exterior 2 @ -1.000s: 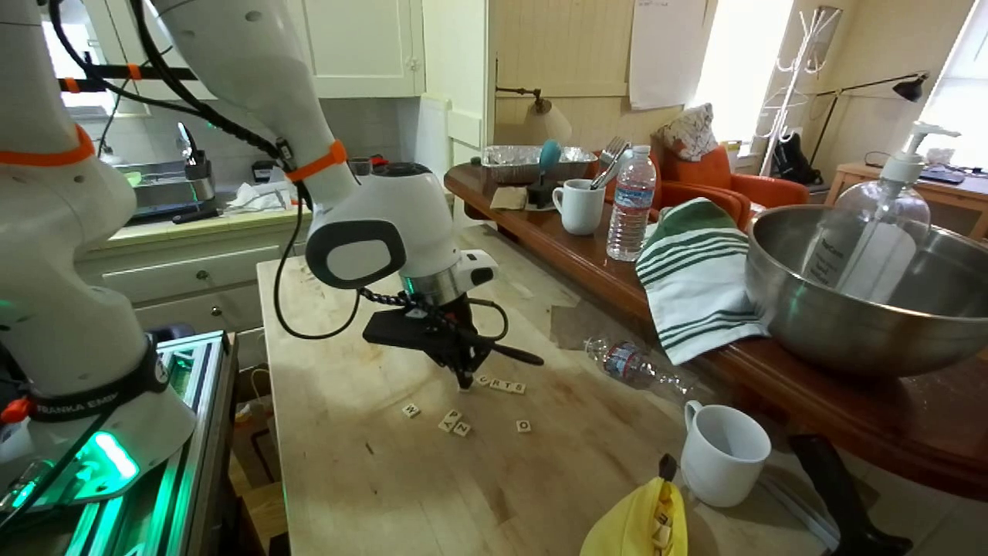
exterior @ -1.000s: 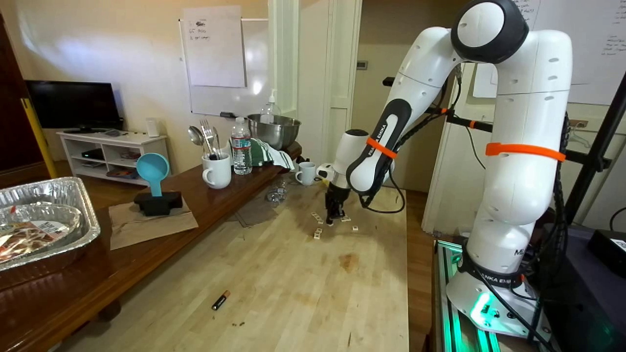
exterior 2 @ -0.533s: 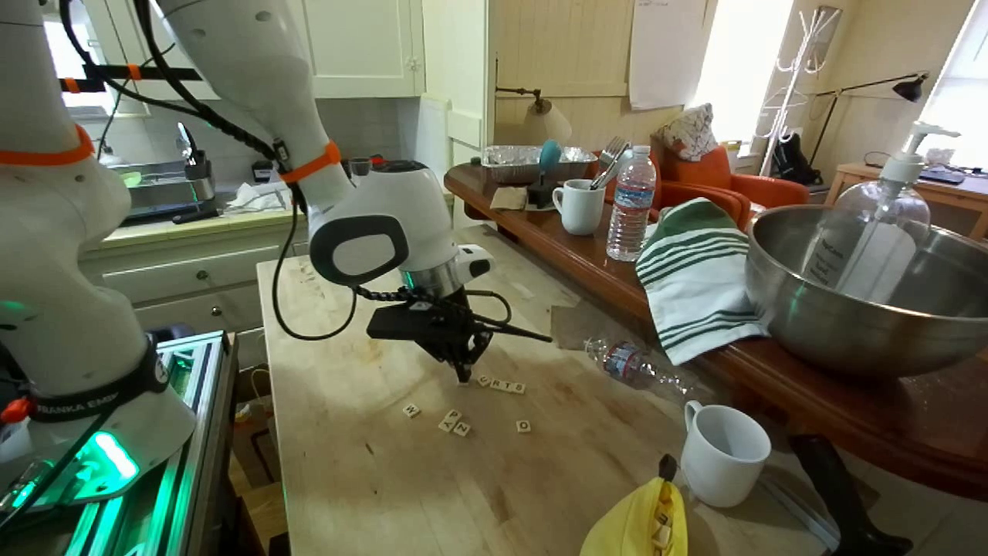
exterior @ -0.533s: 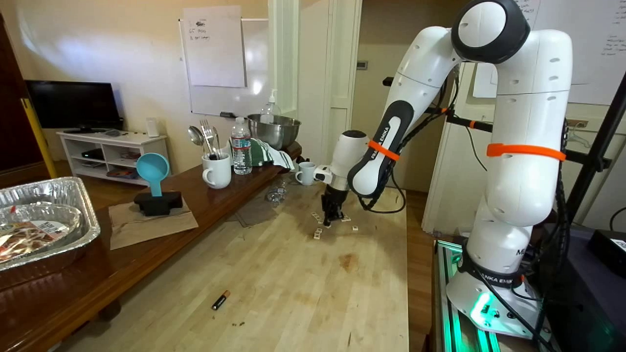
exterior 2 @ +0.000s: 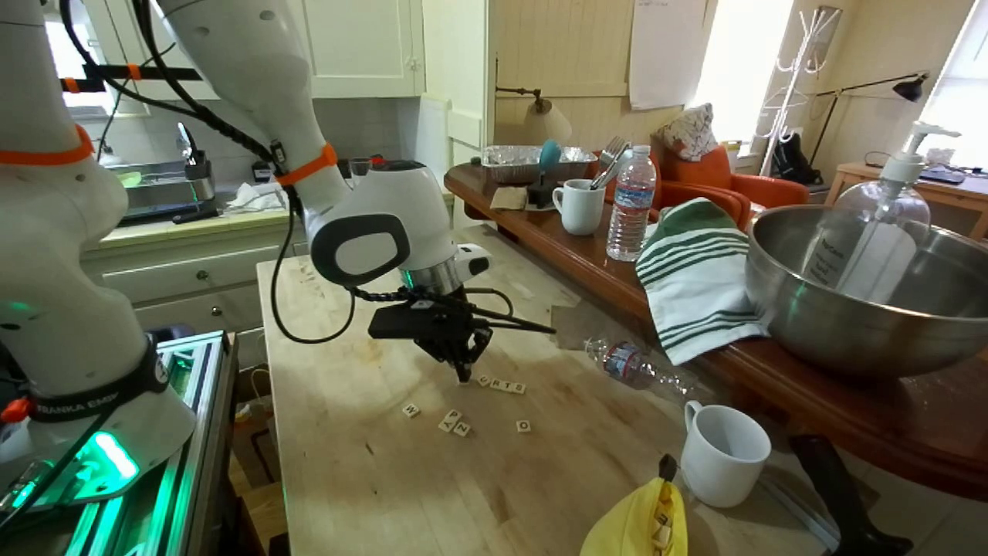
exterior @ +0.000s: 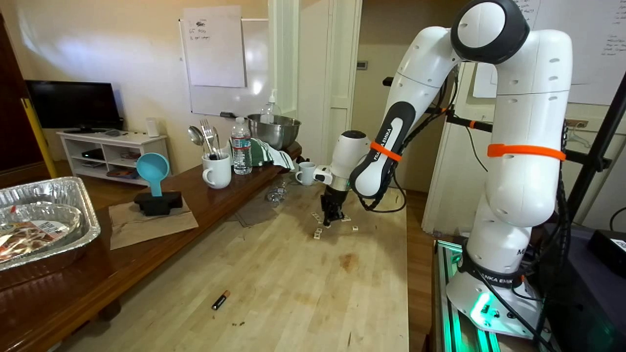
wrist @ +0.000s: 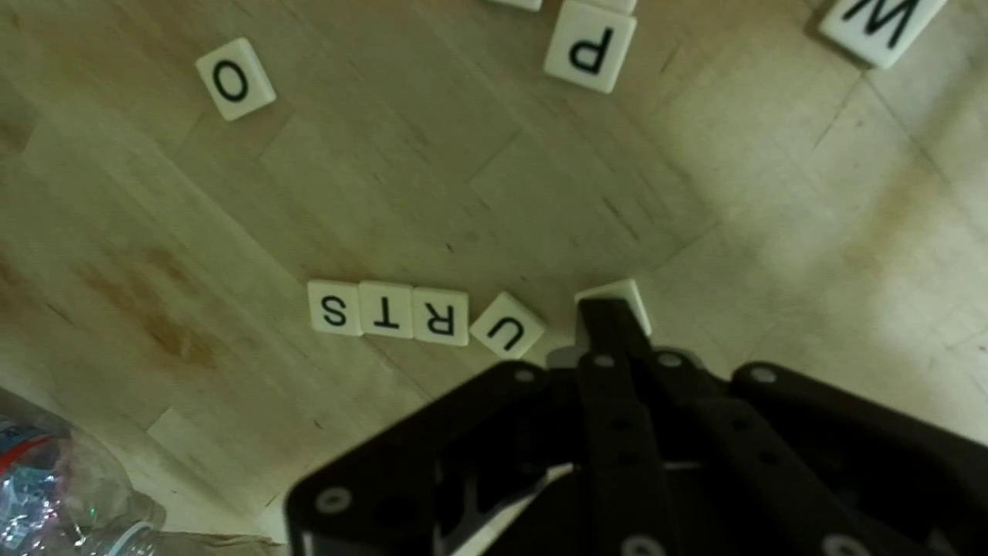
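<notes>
Apparently clenched, tips together, the pincer (wrist: 614,313) partly covers a pale tile (wrist: 622,290) (letter hidden, contact uncertain) on the desk (wrist: 370,185), just beside the skewed U tile (wrist: 508,328), on the side away from the R-T-S row (wrist: 386,310).

Cream tile (wrist: 617,290), mostly hidden behind tool (wrist: 607,307), right of centre; U tile (wrist: 508,326), askew, just left; tile row S-T-R (wrist: 386,309), abutting, centre-left.
</notes>
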